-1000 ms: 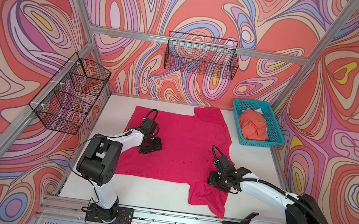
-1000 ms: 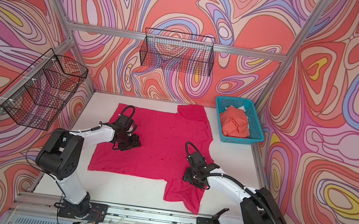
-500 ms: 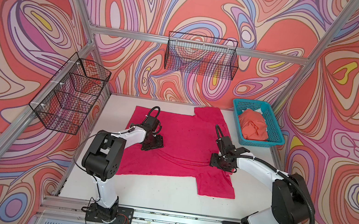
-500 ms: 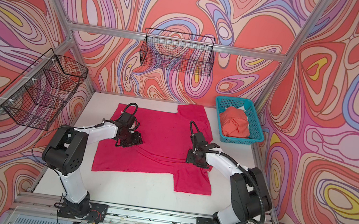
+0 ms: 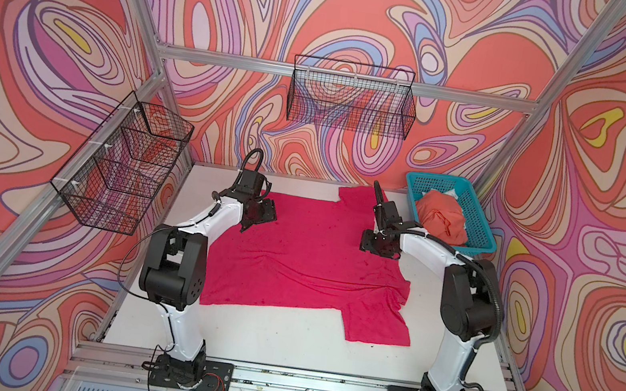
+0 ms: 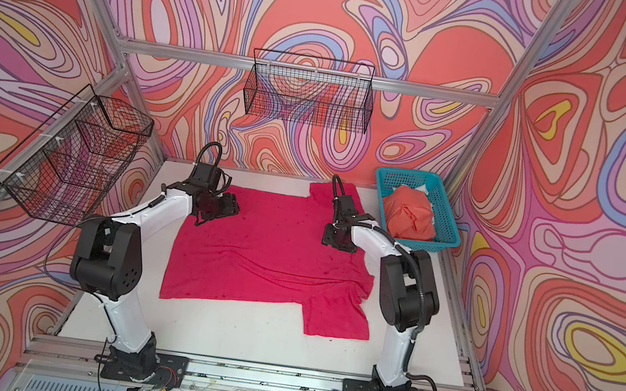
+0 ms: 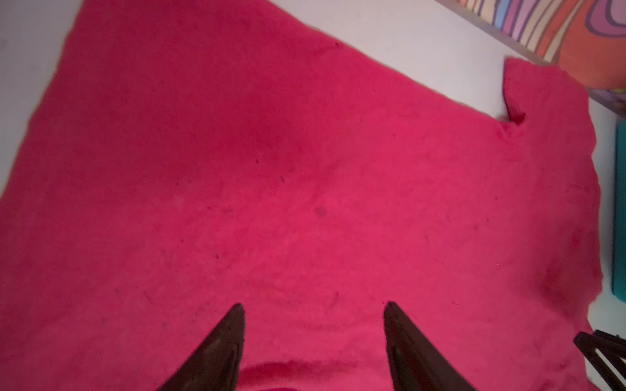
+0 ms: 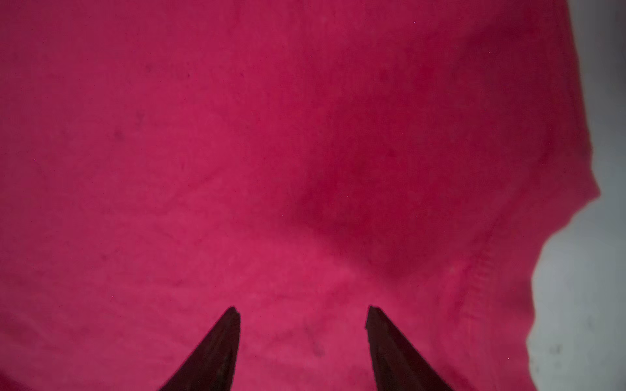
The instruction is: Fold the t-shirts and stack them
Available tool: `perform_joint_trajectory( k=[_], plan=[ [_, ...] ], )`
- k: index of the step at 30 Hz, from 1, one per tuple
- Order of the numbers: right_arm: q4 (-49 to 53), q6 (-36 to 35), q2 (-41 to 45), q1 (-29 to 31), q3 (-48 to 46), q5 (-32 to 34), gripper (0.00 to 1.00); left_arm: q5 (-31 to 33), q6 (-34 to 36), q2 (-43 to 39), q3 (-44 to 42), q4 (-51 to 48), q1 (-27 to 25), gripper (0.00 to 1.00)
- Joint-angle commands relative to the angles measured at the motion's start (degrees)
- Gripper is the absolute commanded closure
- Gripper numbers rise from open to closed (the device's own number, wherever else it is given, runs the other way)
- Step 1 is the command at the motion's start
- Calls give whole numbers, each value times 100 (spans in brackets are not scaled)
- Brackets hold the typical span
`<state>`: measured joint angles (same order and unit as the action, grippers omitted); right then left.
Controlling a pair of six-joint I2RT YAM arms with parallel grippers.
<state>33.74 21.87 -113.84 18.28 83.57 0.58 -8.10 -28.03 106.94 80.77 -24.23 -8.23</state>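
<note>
The magenta t-shirt (image 5: pixel 305 262) (image 6: pixel 268 261) lies spread flat on the white table (image 5: pixel 281 343), with one sleeve at the front right and the other at the back. My left gripper (image 5: pixel 262 216) (image 6: pixel 223 208) hovers open over the shirt's back left part; in the left wrist view (image 7: pixel 313 304) only fabric shows between its fingertips (image 7: pixel 233 325). Over the shirt's right side my right gripper (image 5: pixel 371 247) (image 6: pixel 332 239) (image 8: pixel 301 308) is open too, with nothing pinched. The orange t-shirt (image 5: pixel 442 220) (image 6: pixel 411 215) sits bunched in the teal basket (image 5: pixel 438 178) (image 6: pixel 407 173).
The teal basket stands at the back right corner, next to the shirt's back sleeve. Black wire baskets hang on the left wall (image 5: pixel 121 172) and the back wall (image 5: pixel 352 101). An aluminium rail (image 5: pixel 296 383) runs along the front, carrying both arm bases.
My right gripper has moved from the front right sleeve toward the back, over the shirt's right side. The front sleeve now lies flatter. My left gripper shifted slightly toward the back.
</note>
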Motion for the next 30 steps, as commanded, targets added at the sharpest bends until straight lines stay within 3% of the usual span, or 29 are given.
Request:
perform_joint_trajectory(
  k=[1,13,19,24,30],
  plan=[
    [-250,-297,-590,-246,691,110,37,82,173,772,487,-156,202,34],
    [-549,-609,-2034,-667,2361,275,37,-102,281,2016,1804,131,340,36],
    [-146,-682,-2542,-676,2962,88,37,89,246,2681,2672,-543,340,37],
    [127,-711,-2529,-671,2624,-181,37,171,186,2659,2490,-680,340,37],
    [-146,-795,-1792,-668,1228,-364,38,69,34,2612,2206,-1152,340,39]
  ],
)
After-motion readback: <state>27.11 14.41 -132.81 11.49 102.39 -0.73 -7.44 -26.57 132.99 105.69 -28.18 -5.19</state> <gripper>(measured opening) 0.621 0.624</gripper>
